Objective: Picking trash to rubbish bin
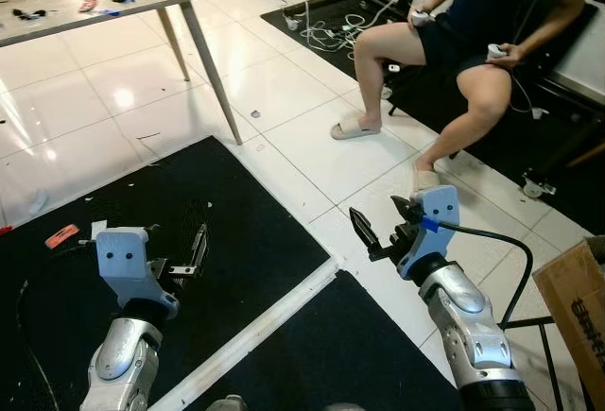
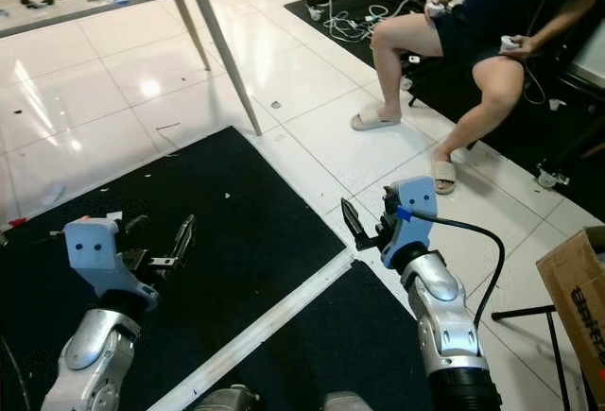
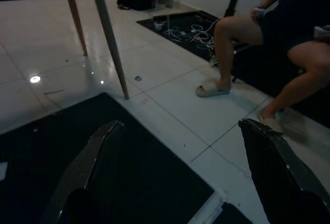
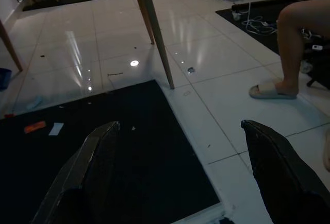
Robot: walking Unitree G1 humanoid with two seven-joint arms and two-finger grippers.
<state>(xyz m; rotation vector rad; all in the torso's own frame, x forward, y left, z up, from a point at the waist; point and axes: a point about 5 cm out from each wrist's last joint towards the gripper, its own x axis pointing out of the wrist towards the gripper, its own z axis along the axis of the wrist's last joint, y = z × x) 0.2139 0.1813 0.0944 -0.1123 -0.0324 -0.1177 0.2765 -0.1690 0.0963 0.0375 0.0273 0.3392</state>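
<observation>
Hovering above the black floor mat (image 1: 265,231), the left gripper (image 1: 194,252) holds nothing, fingers spread apart. Right gripper (image 1: 383,222) over the white tiles (image 1: 312,170), fingers likewise apart, nothing held. Orange scrap (image 1: 61,235) and white paper bit (image 1: 98,229) lie on the mat's far left edge. Seated person (image 1: 473,42) beyond; cardboard box (image 1: 579,312) at right.
</observation>
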